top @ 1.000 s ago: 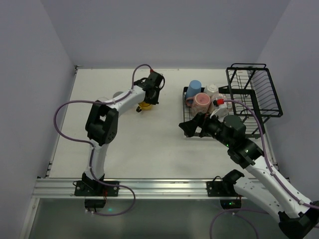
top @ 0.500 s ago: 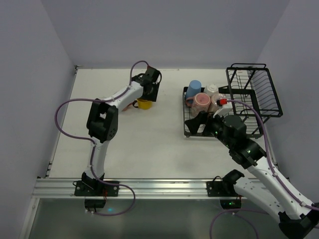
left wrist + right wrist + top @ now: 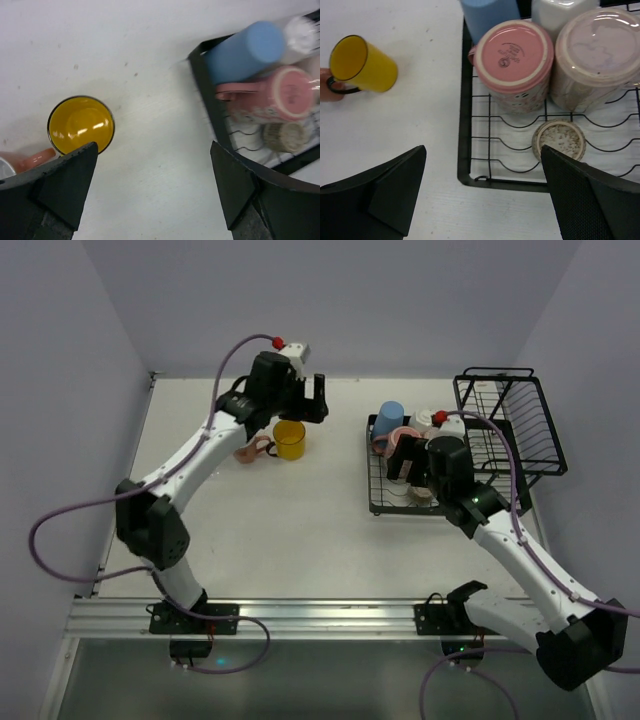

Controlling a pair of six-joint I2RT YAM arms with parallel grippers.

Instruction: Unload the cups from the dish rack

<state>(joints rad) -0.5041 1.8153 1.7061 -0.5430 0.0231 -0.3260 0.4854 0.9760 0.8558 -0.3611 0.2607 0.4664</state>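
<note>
A yellow cup (image 3: 289,440) stands upright on the table beside a pink cup (image 3: 252,450), also upright. My left gripper (image 3: 308,408) hangs open above them with nothing between its fingers; in its wrist view the yellow cup (image 3: 81,124) shows by the left finger. The black dish rack (image 3: 375,485) holds a blue cup (image 3: 490,12), a white cup (image 3: 560,12), an upside-down pink mug (image 3: 514,62), a pale cup (image 3: 600,55) and a small speckled beige cup (image 3: 558,139). My right gripper (image 3: 482,190) is open and empty above the rack's near left corner.
The taller wire basket (image 3: 512,420) of the rack stands at the back right, close to the right wall. The table's white surface (image 3: 290,530) stretches between the two arms. The arm bases sit on the metal rail (image 3: 300,615) at the near edge.
My left gripper opened, let go of the yellow cup and rose away from it. My right arm swung further over the rack, towards the cups.
</note>
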